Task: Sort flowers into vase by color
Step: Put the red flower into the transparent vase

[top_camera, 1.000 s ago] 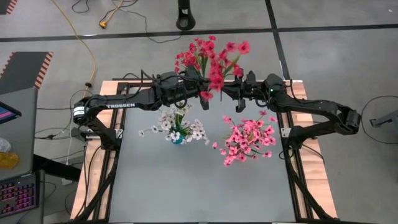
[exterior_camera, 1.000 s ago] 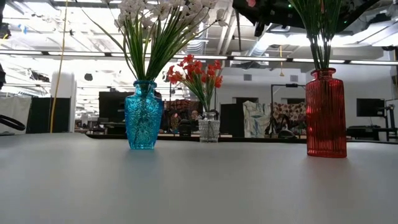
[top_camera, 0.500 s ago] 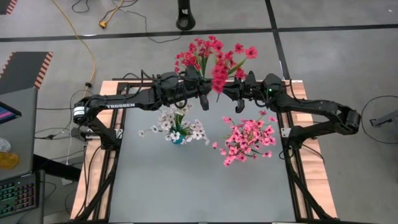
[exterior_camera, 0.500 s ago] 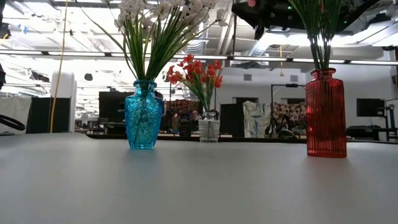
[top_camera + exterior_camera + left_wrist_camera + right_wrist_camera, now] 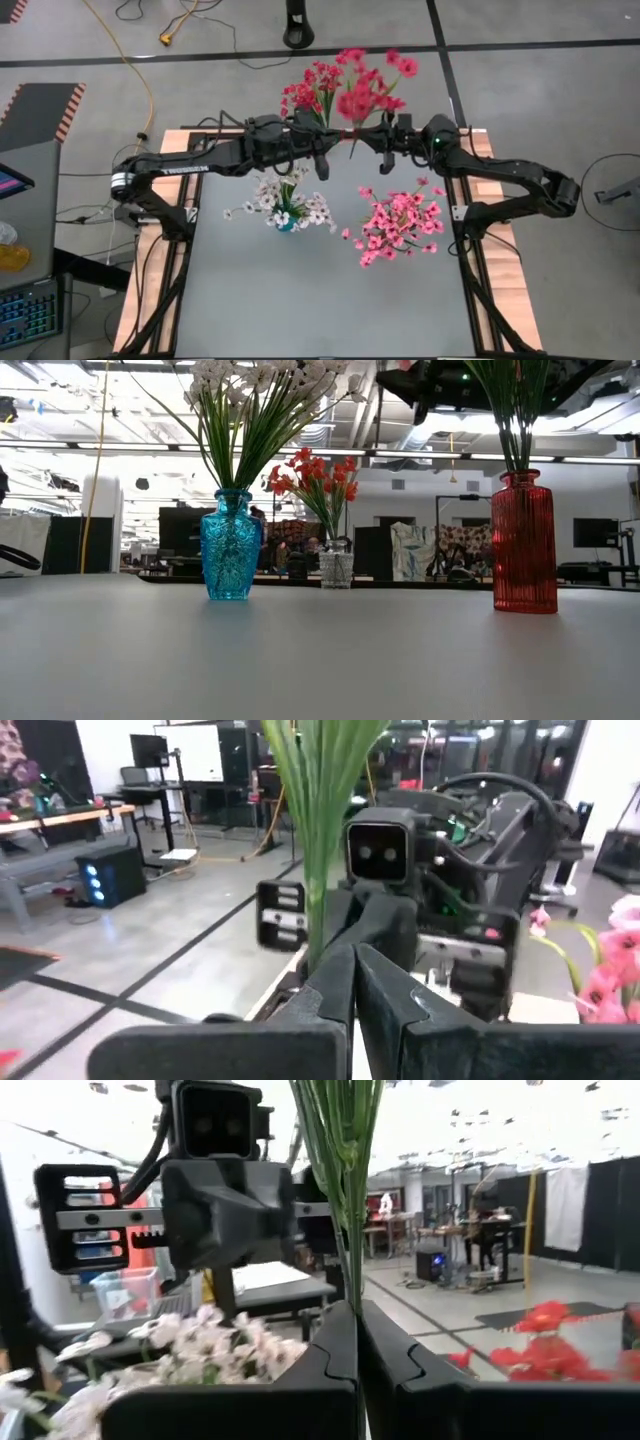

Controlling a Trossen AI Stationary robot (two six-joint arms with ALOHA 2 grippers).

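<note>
- Grippers meet nose to nose high over the table's far edge, both pinched on one red sprig (image 5: 362,92).
- Left gripper (image 5: 322,160): fingers together, clamped on the green stems.
- Right gripper (image 5: 372,152): fingers together, clamped on the same stems from the other side.
- Sprig's blossoms hang past the far edge, beside the red bunch in the clear vase (image 5: 336,568).
- White flowers (image 5: 283,203) stand in the blue vase (image 5: 230,546).
- Pink flowers (image 5: 397,228) stand in the red vase (image 5: 523,542).
</note>
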